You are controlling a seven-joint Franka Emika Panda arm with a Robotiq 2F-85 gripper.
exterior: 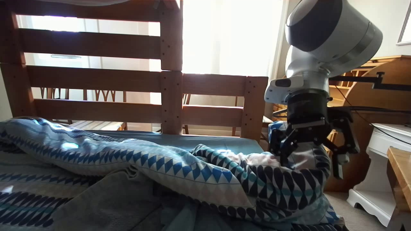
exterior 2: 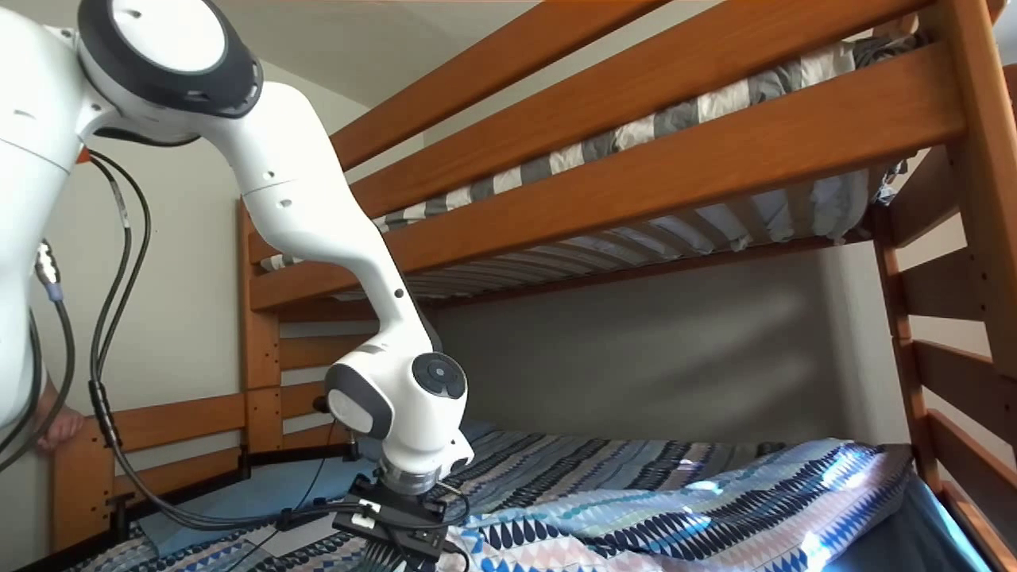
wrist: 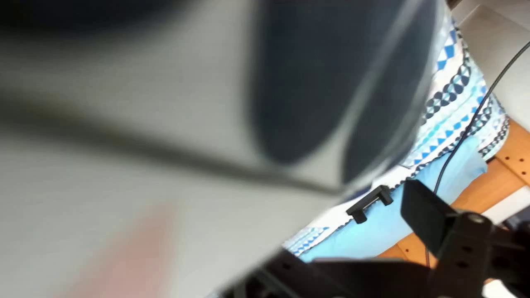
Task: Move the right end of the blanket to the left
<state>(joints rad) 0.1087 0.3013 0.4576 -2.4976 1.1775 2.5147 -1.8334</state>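
The blanket [exterior: 154, 160], with dark navy, blue and white patterned stripes, lies in long folds over the bed in both exterior views. Its right end [exterior: 289, 189] is bunched into a raised heap. Over that heap my gripper [exterior: 311, 168] points down with its fingers spread wide: one stands against the fold, the other past the fold's outer side. Cloth shows between and behind them. In the wrist view a blurred fold of the blanket [wrist: 298, 103] fills much of the picture, with one finger [wrist: 426, 215] apart from it. That fold hides the opposite fingertip.
Plain blue bedding [exterior: 179, 141] shows behind the blanket, and a grey cloth [exterior: 112, 199] lies in front. Wooden bed rails [exterior: 205, 115] stand behind. A white nightstand [exterior: 372, 173] is to the right. The upper bunk [exterior 2: 636, 175] overhangs the bed. Cables [exterior 2: 103, 334] hang beside the arm.
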